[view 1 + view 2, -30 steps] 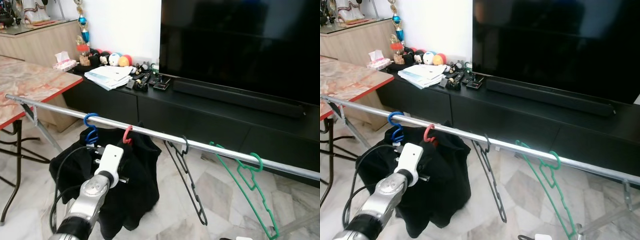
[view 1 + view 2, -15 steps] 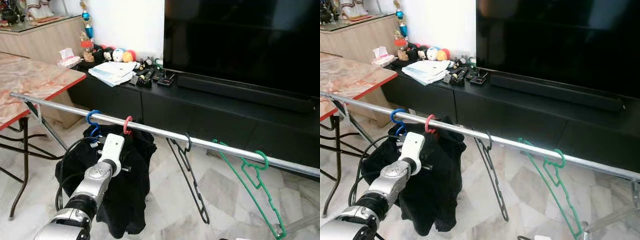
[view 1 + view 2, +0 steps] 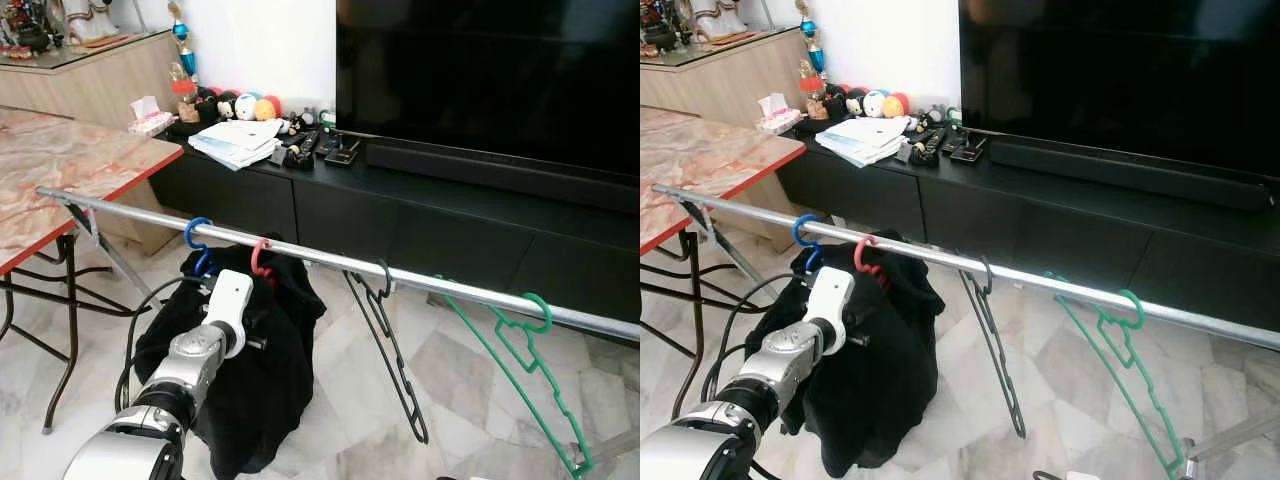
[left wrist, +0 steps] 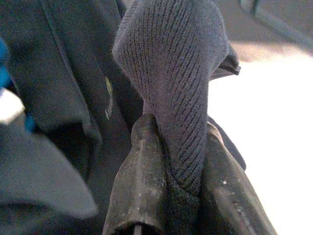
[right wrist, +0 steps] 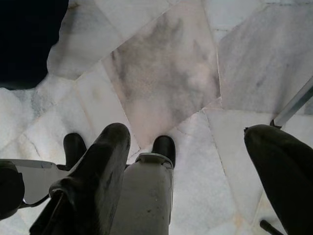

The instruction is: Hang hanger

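Head cameras first: lower left of the frame, the left gripper [image 3: 262, 322] is buried in the black garment [image 3: 262, 400] that droops from the red hanger [image 3: 260, 258] in front of the silver rail [image 3: 330, 262], not yet hung. Beside it hooks a blue hanger [image 3: 198, 240]; a bare black hanger [image 3: 385, 320] hangs mid-frame and a green hanger [image 3: 510, 350] lower right. Open rail lies between red and black hooks, plenty of room. The table edge [image 3: 120, 190] crowds the left.

Left wrist view: the fingers [image 4: 142, 196] are pinching a fold of dark knit cloth [image 4: 181, 88], likely steadying the garment.

Right wrist view: right gripper [image 5: 195, 161] hangs spread wide over marble floor [image 5: 161, 73], idle.
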{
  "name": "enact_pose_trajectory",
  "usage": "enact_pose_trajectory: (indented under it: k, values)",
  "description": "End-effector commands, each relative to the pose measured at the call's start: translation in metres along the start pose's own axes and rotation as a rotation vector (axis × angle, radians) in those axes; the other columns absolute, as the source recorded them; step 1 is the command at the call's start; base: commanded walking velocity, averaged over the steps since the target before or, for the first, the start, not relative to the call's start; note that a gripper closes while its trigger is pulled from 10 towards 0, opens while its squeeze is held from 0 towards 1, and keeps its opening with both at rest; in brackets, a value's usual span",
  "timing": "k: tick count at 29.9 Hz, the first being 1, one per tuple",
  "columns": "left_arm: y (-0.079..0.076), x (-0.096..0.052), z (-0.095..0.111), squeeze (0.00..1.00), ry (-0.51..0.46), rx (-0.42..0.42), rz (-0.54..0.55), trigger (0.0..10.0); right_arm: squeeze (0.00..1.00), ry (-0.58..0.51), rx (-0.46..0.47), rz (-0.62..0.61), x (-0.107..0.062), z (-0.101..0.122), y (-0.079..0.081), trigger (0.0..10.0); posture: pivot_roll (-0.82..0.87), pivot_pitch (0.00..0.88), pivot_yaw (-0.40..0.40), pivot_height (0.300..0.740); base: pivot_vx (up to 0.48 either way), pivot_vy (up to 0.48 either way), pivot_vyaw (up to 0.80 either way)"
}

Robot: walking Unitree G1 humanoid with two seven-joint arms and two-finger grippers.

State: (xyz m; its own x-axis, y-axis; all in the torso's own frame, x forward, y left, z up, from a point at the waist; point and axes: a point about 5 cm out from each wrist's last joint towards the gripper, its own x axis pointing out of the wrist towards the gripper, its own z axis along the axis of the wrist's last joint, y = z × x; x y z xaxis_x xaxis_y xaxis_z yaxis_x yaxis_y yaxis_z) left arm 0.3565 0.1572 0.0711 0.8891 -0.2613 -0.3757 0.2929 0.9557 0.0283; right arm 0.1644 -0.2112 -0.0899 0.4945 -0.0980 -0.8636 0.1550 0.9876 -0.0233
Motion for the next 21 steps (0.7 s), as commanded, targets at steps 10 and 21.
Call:
enact_pose_trajectory:
  k: [10,21]
  values:
    - [-0.010,-0.002,-0.018,0.00,0.021,-0.025,-0.006,10.0,0.00,0.002,-0.010,-0.011,0.000,0.000,-0.005,10.0,-0.06,0.042,0.064,0.740,0.000,0.000,0.00]
    - [-0.018,-0.018,0.008,0.00,-0.165,0.295,-0.334,10.0,0.00,-0.006,-0.035,-0.022,-0.001,0.001,-0.008,10.0,-0.04,0.050,0.053,0.740,0.000,0.000,0.00]
